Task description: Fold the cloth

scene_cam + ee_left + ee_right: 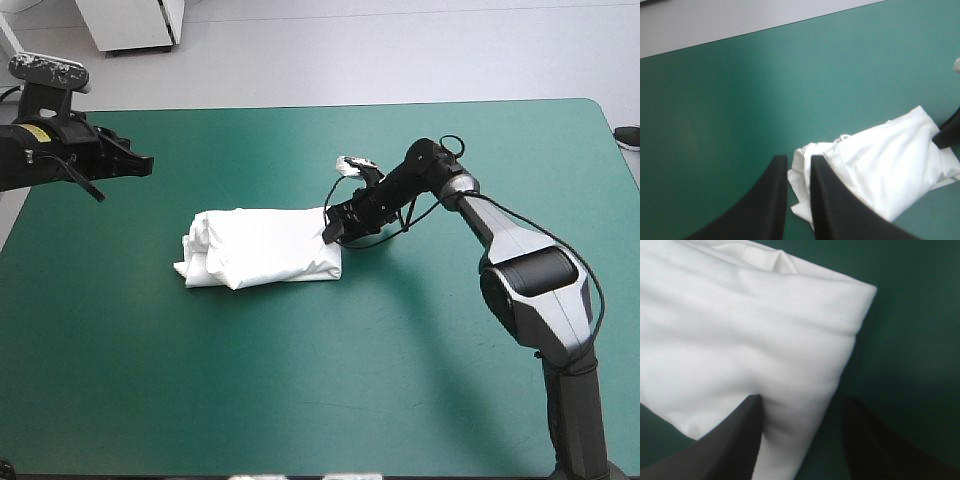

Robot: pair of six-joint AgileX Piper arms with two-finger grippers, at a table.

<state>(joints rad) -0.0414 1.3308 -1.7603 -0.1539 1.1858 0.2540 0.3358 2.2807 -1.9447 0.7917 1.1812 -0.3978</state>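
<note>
At the upper left of the high view, the left hand [143, 163] hangs over the teal-green desk cover [120, 380], well apart from the cloth. Its 2 black fingers are drawn nearly together, with only a thin slit between them and nothing held. The white short-sleeved T-shirt [265, 250] lies as a folded bundle at the frame's middle, and at its right end the right hand [332, 230] sits with its 2 fingers spread, 1 over the cloth's corner and 1 over bare cover.
</note>
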